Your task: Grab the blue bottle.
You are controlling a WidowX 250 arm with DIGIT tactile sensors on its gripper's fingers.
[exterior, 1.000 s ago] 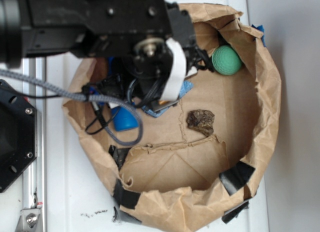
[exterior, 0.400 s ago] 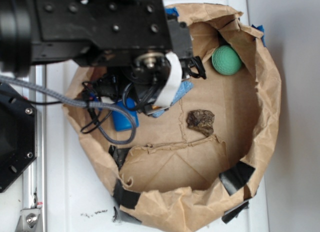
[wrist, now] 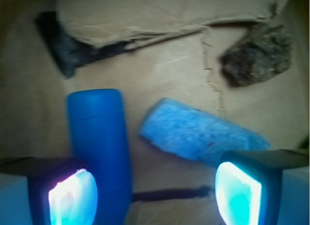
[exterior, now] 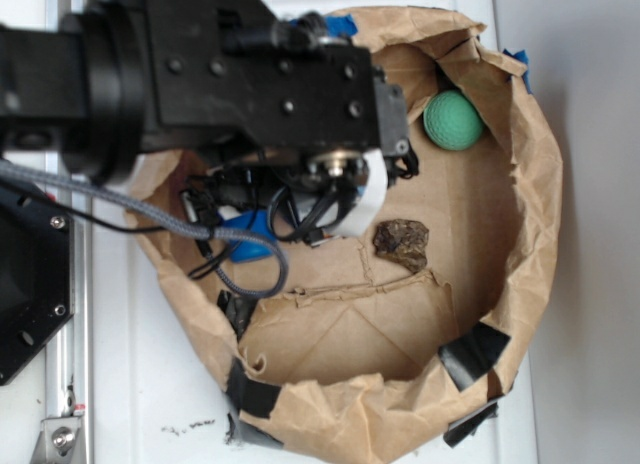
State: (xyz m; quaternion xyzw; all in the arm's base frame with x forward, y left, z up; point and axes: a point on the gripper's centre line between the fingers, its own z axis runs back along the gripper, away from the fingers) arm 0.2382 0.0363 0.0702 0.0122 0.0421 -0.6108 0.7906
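Observation:
The blue bottle [wrist: 99,142] lies on the brown paper floor, a bright blue cylinder with its flat end pointing away from me. Its near part runs down just inside my left finger [wrist: 72,198]. My gripper [wrist: 155,196] is open and wide, holding nothing. A pale blue sponge [wrist: 203,133] lies tilted beside the bottle, reaching toward my right finger [wrist: 240,193]. In the exterior view only a small patch of the bottle [exterior: 250,229] shows under the black arm [exterior: 250,84], which hides my fingers and the sponge.
Everything sits inside a low crumpled paper bag wall [exterior: 540,214]. A dark rock [exterior: 402,244] [wrist: 259,53] lies to the right, a green ball [exterior: 453,119] at the far right corner. Black tape [wrist: 63,40] marks the floor ahead of the bottle. Grey cable [exterior: 240,274] loops by the bottle.
The arm has swung right across the bag, now covering the sponge and most of the bottle in the exterior view. The ball and rock have not moved.

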